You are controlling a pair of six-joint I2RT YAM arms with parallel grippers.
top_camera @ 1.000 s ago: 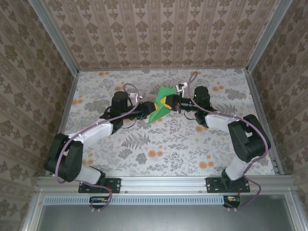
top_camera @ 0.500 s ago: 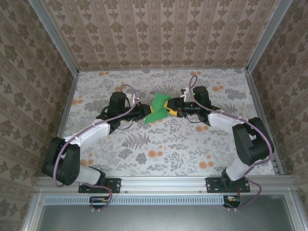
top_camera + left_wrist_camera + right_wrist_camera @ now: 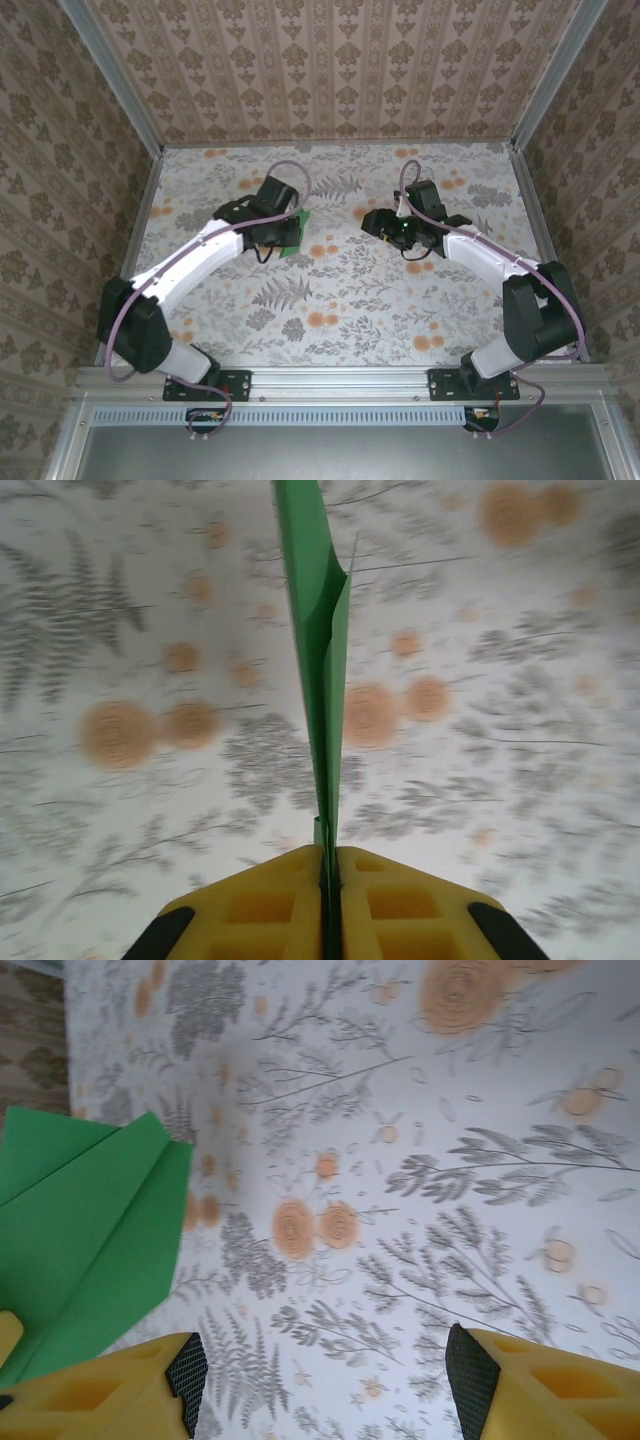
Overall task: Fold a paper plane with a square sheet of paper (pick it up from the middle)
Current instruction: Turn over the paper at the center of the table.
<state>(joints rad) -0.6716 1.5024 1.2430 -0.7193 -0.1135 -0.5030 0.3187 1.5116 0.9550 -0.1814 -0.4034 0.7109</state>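
Left gripper [image 3: 330, 880] pinched the folded paper [image 3: 318, 630] edge-on.
Its layers lay pressed together, probably to hold the folds, above the table [image 3: 350, 300] left of middle, nearer the far edge; right gripper [image 3: 320, 1370] stood spread.

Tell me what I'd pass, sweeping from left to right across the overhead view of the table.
Left arm → green folded paper → right gripper → right arm.
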